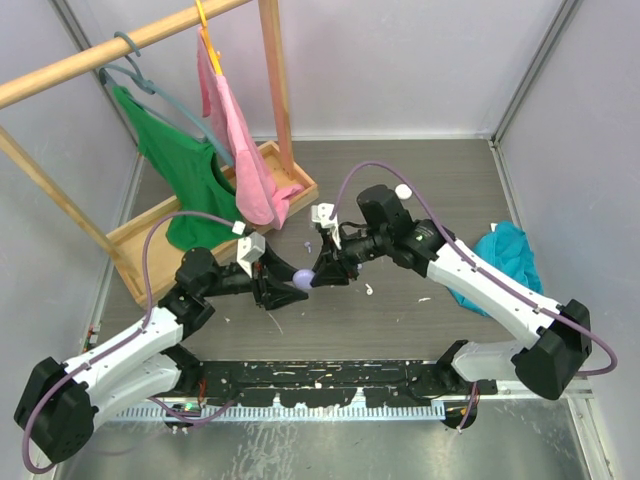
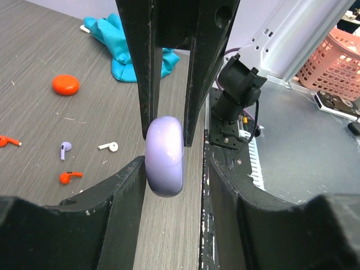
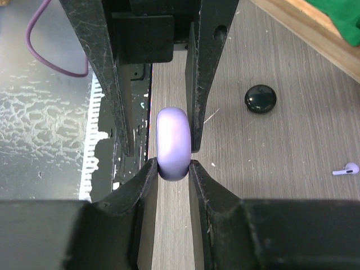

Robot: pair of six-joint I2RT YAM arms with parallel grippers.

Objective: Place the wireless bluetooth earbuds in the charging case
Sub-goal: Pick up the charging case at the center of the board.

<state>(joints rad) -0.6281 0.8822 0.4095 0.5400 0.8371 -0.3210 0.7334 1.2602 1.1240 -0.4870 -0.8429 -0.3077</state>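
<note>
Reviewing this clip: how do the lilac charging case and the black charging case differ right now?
Colour: the lilac charging case is pale purple, the black charging case glossy black. Support: the lilac one is clamped in the right end effector, off the table; the black one lies free on the table. Pose: the lilac case stands on edge, the black case lies flat. Both are small rounded pucks and look closed.

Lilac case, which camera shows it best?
Right wrist: the lilac case sits centred, edge-on and sharp, pinched by the right gripper. Left wrist shows it close too, but off-centre. Top view shows only a small, distant blob.
</note>
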